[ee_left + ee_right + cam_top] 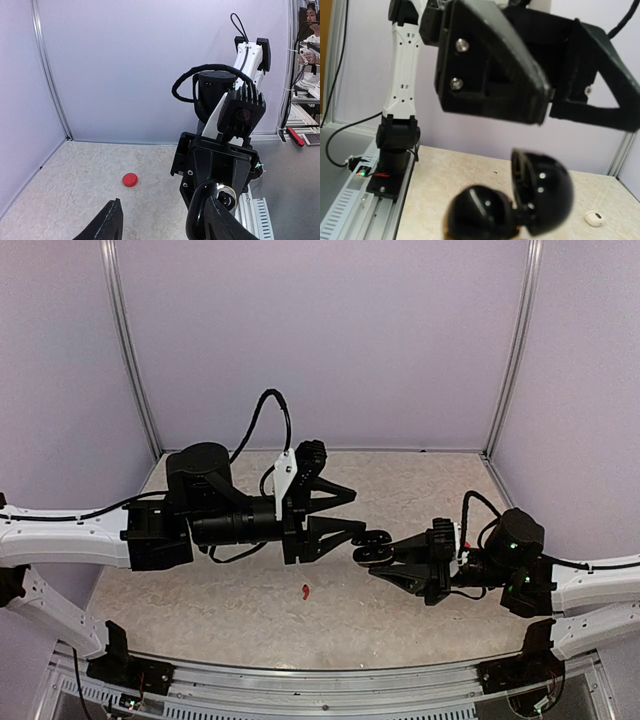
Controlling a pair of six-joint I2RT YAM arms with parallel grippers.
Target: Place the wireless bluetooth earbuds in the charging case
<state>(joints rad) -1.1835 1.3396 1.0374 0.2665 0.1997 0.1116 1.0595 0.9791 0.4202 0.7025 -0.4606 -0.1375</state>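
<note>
The left gripper (358, 511) hangs over the speckled table (200, 610), just beside the black charging case (372, 543). Its jaws are spread well apart with nothing seen between them, and its lower finger is so near the case that contact cannot be told. The right gripper (378, 558) comes in from the case's other side, clamped tight on the case and holding it clear of the table with its lid swung open. A red earbud (304, 591) lies on the table nearer the arms' bases than the case, and a white earbud (595, 217) lies well apart from the case.
</note>
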